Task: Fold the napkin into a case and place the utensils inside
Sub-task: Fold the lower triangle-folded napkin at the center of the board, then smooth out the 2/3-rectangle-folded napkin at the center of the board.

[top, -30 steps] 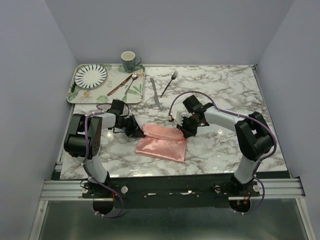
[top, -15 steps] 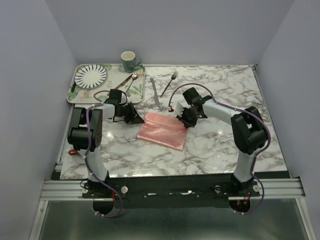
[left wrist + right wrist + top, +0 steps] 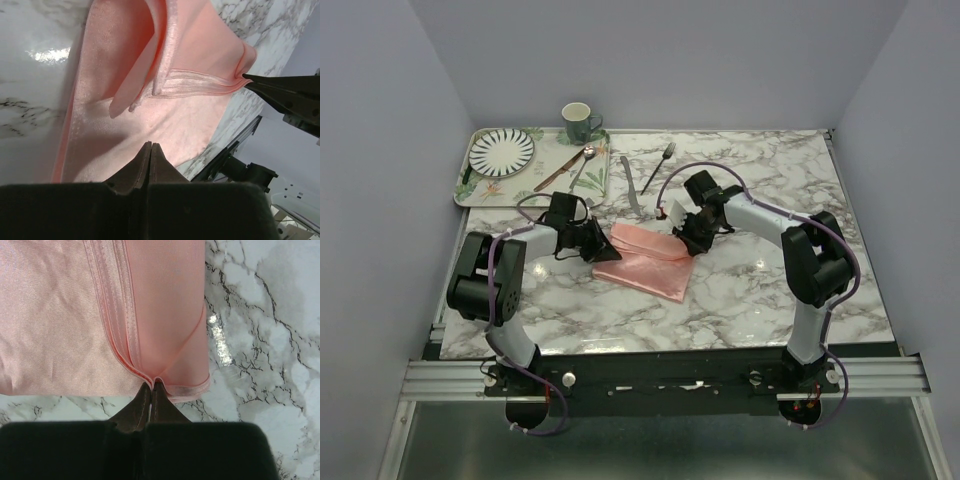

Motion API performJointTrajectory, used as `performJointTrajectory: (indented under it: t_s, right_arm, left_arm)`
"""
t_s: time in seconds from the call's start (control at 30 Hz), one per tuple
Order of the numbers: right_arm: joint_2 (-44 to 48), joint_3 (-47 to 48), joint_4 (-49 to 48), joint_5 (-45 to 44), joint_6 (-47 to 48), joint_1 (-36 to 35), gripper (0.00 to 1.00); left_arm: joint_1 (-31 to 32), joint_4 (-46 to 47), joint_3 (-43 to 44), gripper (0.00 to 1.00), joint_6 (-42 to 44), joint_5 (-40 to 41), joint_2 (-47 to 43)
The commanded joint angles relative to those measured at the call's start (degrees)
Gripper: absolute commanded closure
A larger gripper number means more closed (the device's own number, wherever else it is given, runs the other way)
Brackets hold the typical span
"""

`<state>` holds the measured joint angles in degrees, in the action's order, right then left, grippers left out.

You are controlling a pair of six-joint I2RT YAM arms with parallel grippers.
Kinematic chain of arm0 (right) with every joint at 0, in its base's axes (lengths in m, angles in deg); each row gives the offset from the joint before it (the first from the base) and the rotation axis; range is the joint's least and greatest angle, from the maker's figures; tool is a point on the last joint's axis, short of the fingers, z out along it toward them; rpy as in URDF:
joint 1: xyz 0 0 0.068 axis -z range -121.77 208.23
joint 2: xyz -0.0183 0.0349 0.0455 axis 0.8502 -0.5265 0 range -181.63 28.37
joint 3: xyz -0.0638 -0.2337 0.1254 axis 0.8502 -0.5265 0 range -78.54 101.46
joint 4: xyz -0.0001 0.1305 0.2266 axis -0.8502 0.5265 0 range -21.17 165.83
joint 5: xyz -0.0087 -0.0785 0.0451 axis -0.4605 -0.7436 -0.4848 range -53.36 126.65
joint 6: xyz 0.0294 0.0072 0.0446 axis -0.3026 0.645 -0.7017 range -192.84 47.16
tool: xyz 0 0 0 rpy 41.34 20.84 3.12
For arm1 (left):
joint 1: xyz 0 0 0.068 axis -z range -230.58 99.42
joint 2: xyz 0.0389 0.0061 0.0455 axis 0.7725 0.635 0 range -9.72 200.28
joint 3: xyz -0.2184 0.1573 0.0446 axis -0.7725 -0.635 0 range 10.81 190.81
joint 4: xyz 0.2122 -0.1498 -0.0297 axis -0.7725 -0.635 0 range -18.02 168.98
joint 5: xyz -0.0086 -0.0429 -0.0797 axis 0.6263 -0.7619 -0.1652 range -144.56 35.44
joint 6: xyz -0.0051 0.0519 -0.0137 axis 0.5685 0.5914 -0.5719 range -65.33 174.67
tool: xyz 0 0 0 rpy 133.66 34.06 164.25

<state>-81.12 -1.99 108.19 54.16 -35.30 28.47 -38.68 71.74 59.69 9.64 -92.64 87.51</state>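
Note:
The salmon-pink napkin (image 3: 645,262) lies folded in layers at mid-table; it also shows in the left wrist view (image 3: 165,115) and the right wrist view (image 3: 60,315). My right gripper (image 3: 682,243) (image 3: 152,384) is shut on the napkin's hemmed folded edge at its far right corner. My left gripper (image 3: 603,243) (image 3: 150,145) is shut, with its tips just over the napkin's left part and no cloth visible between them. A loose flap lies folded over in front of it. The silver fork (image 3: 660,167) and knife (image 3: 632,187) lie on the marble beyond the napkin.
A floral tray (image 3: 480,195) at the far left holds a striped plate (image 3: 501,150), a silver spoon (image 3: 582,165) and a brown-handled utensil (image 3: 558,172). A green cup (image 3: 578,122) stands at its far right corner. Walls enclose the table.
The napkin has shifted away from the arms with the right gripper on its corner. The left gripper swung away from the arms' bases, then came back over the napkin's left edge.

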Motion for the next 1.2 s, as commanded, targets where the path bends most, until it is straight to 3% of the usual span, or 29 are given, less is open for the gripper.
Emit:
performJointTrajectory:
  t_s: [0.0,0.6,0.93,1.17]
  right_arm:
    - [0.9,2.0,2.8,2.7,-1.3,0.1,0.99]
    - [4.3,-4.0,3.2,4.9,-1.9,-2.8,0.99]
    - [-0.2,-6.4,-0.9,1.1,-0.4,-2.8,0.99]
    - [-1.4,-6.2,-1.9,0.4,-1.5,-2.8,0.99]
  left_arm:
    - [1.1,3.0,0.2,0.97,-1.8,1.8,5.0]
    - [2.2,2.2,-0.5,1.00,-3.3,6.4,8.8]
    - [2.2,2.9,-0.6,1.00,-3.3,6.4,8.7]
    - [2.2,4.4,-0.4,0.99,-0.3,3.4,2.7]
